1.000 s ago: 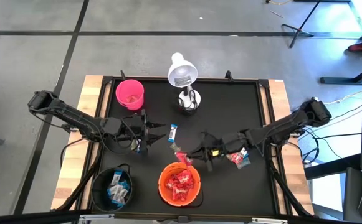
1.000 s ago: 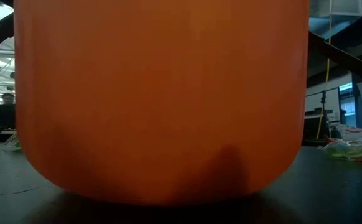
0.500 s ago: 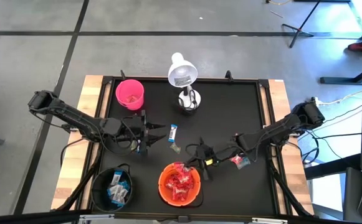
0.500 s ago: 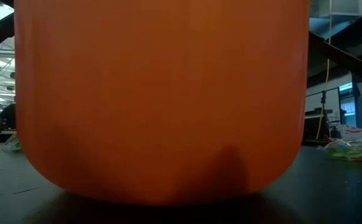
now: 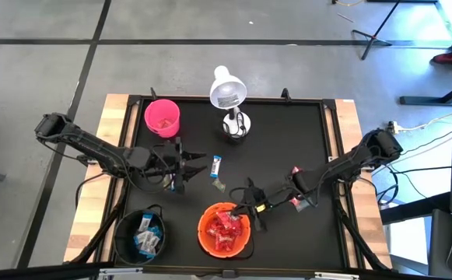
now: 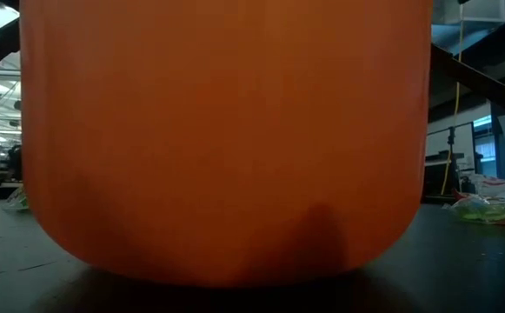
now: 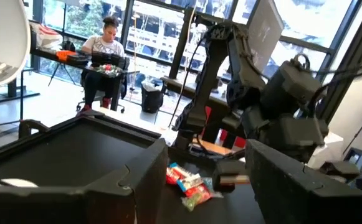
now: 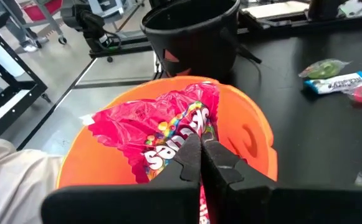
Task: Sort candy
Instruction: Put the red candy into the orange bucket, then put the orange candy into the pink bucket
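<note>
Right gripper, clenched on a red candy, hangs directly above the orange bowl, ready to drop.

The red candy pinched at the tips of the right pincer wears a glossy, crinkled film wrapper with printed lettering. Just beyond those tips, the orange bowl looks like smooth, slightly shiny plastic; in the low view its wall is even and matt. Farther past it, the black bucket has a dull plastic look. The pincer's fingers are matt black with hard, moulded edges. The worktop is a flat, matt black sheet, framed by pale bare wood at its sides. Ahead of the left pincer, the loose sweets show shiny film wrappers.
</note>
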Controlling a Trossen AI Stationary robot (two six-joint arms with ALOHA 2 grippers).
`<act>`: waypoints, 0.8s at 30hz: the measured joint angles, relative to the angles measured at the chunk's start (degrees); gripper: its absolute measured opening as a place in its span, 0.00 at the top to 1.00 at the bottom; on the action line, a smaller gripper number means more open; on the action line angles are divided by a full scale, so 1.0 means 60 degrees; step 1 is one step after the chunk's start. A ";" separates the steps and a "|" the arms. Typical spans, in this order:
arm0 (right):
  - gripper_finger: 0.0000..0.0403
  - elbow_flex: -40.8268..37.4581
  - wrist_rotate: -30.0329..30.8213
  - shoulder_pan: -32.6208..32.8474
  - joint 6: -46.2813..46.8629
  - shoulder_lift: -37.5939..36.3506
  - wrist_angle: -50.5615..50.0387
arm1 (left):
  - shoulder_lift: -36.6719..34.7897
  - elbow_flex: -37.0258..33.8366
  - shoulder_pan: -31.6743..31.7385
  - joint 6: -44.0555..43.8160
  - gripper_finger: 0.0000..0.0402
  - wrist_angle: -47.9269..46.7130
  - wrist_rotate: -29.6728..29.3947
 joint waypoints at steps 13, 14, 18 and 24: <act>0.94 -0.0004 0.0003 0.0000 -0.0004 0.0019 -0.0070 | -0.0004 0.0000 0.0000 0.0033 0.49 0.0126 -0.0010; 0.92 -0.0004 0.0003 0.0000 -0.0004 0.0019 -0.0094 | -0.0004 0.0000 0.0000 0.0033 0.49 0.0126 -0.0012; 0.86 -0.0004 0.0003 0.0000 -0.0004 0.0019 -0.0271 | -0.0004 0.0000 0.0000 0.0033 0.49 0.0126 -0.0020; 0.76 -0.0004 0.0003 -0.0007 -0.0441 0.0017 -0.0330 | -0.0004 0.0000 0.0000 0.0103 0.49 0.0114 -0.0022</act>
